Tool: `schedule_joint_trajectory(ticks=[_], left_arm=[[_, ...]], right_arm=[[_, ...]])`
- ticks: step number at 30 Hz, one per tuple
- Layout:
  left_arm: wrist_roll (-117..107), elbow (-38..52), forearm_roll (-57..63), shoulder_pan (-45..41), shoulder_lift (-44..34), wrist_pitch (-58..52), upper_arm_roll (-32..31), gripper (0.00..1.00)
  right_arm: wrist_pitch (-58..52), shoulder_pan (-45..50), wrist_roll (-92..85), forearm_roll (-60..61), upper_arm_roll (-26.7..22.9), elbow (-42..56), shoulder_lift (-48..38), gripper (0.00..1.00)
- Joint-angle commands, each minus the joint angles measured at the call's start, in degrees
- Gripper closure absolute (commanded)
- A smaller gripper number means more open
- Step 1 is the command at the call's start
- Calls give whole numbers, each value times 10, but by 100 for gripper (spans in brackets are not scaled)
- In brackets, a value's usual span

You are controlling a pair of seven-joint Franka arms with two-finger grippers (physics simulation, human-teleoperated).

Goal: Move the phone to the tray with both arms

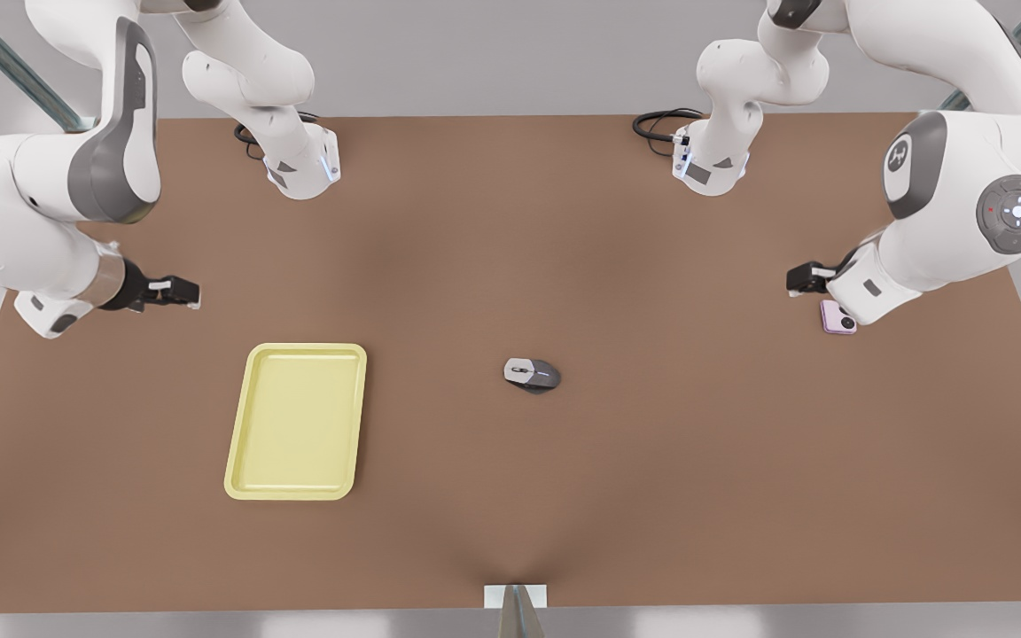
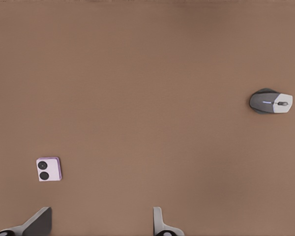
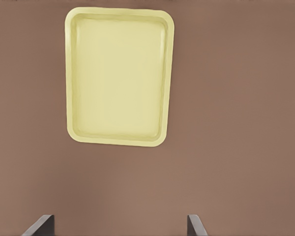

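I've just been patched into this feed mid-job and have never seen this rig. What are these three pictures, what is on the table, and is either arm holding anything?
You are looking at two white robot arms over a brown table. The big picture comes from a camera off the arms, looking down on the whole scene. The two smaller ones come from cameras on the arms' wrists.

The left gripper hangs open near the phone, a small pink square with two black circles; that is the arm on the front view's right. The right gripper, on the front view's left, hangs open near the yellow tray, which has nothing in it.

A grey computer mouse lies mid-table, apart from both. Neither gripper holds anything: the phone lies flat on the table.
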Motion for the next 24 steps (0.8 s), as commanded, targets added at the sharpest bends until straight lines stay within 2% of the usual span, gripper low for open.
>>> schedule_joint_trajectory(ticks=[1,3,6,8,9,14,18,24], left_arm=[[-8,-3,1,0,-1,23,0,0],[-10,-55,-2,9,-2,36,7,0],[11,-253,0,85,18,270,18,0],[109,-315,0,117,31,368,18,0],[185,-376,3,151,31,445,18,0],[235,-437,43,239,67,560,18,0],[316,-475,51,264,78,597,19,0],[402,-521,59,266,80,631,60,0]], right_arm=[[40,-5,-21,1,0,1,0,0],[39,-6,-21,1,0,1,0,0],[41,-5,-21,1,0,1,2,0],[44,-3,-21,1,0,1,5,0],[49,-4,-21,1,0,1,7,0],[48,-7,-21,1,0,1,8,0],[47,-8,-21,1,0,1,7,0],[47,-8,-21,1,0,0,8,0]])
